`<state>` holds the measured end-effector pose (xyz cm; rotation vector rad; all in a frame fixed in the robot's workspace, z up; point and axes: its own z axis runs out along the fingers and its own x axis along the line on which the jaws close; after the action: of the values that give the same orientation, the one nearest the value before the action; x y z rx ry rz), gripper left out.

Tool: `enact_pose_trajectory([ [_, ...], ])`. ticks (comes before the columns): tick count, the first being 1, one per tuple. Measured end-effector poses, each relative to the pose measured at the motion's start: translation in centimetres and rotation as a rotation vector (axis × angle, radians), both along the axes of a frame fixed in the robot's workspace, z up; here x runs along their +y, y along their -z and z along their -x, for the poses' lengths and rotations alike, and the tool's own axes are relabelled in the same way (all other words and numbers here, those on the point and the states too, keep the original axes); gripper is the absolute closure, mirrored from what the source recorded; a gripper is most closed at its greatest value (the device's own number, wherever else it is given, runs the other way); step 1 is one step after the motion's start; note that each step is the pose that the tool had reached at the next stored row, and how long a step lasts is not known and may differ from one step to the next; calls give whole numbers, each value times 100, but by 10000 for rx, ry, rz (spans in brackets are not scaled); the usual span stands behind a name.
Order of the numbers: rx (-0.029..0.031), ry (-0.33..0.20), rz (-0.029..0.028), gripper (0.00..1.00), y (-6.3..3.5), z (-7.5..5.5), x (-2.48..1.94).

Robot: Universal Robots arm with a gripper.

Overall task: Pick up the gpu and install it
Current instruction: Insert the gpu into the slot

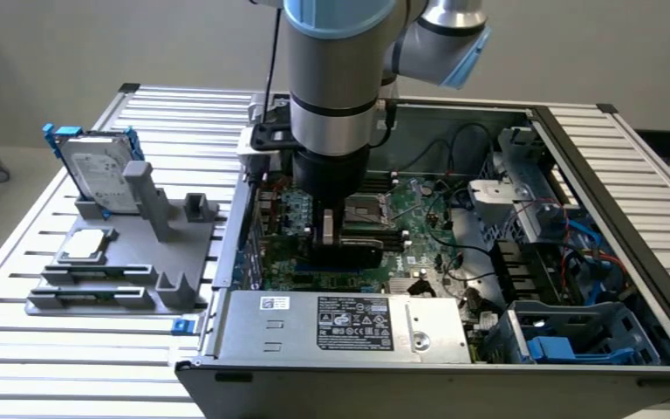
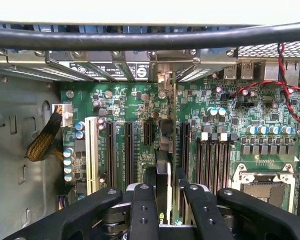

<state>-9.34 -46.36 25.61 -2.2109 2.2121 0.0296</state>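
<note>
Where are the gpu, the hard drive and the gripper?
gpu (image 2: 162,175): wrist view, on its thin upper edge.
hard drive (image 1: 97,168): exterior view, on its silver face.
gripper (image 1: 338,236): exterior view, between its fingertips.

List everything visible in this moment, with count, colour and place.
computer case: one, grey, open on the slatted table.
motherboard: one, green, inside the case.
gpu: one, black, held on edge over the motherboard slots.
power supply: one, silver, near front of the case.
hard drive: one, silver with blue rails, upright in the grey holder at the exterior view's left.
gripper: one, black, closed on the gpu.
arm: one, silver and blue, reaching down into the case.
</note>
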Motion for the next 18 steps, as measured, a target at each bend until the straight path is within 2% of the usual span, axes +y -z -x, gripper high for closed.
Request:
enact_pose_trajectory([
  [3,57,1,0,74,0,1,0],
  [14,56,-11,-2,74,10,-1,-1],
  [15,74,-4,-16,74,13,5,0],
  [16,65,-5,-15,73,13,4,0],
  [18,65,-14,-11,60,11,0,0],
])
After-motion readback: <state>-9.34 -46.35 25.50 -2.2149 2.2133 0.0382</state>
